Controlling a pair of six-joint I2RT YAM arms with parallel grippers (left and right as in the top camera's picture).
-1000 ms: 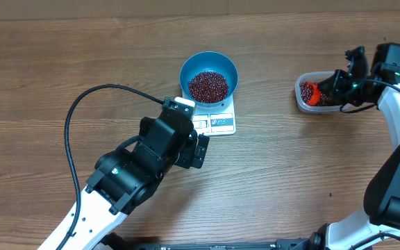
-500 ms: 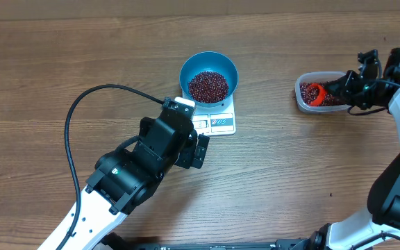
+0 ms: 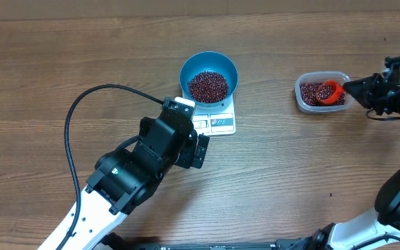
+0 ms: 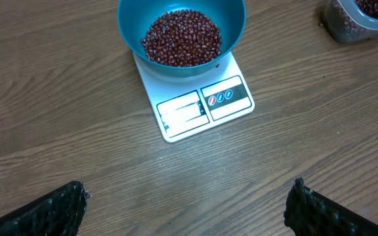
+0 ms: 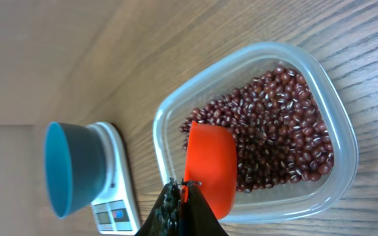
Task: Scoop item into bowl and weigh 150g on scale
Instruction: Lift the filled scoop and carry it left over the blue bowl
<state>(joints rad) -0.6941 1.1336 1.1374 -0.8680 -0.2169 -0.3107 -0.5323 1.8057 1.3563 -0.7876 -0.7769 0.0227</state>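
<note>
The blue bowl (image 3: 209,76) stands on the white scale (image 3: 217,121) and holds a heap of dark red beans (image 3: 207,86). My left gripper (image 3: 199,149) hangs open over bare table just in front of the scale. In the left wrist view its fingertips (image 4: 61,208) stand far apart, with the bowl (image 4: 181,26) and scale (image 4: 202,108) ahead. My right gripper (image 3: 358,89) is shut on the handle of an orange scoop (image 3: 330,92). The scoop (image 5: 210,167) sits over the beans (image 5: 281,124) inside a clear tub (image 5: 346,131). Beans show in its cup.
The clear tub (image 3: 321,92) of beans sits at the right side of the wooden table, well apart from the scale. A black cable (image 3: 96,97) loops over the table left of my left arm.
My right gripper has drawn back to the right, carrying the orange scoop from the tub's left end toward its right side. The left arm, bowl and scale have not moved.
</note>
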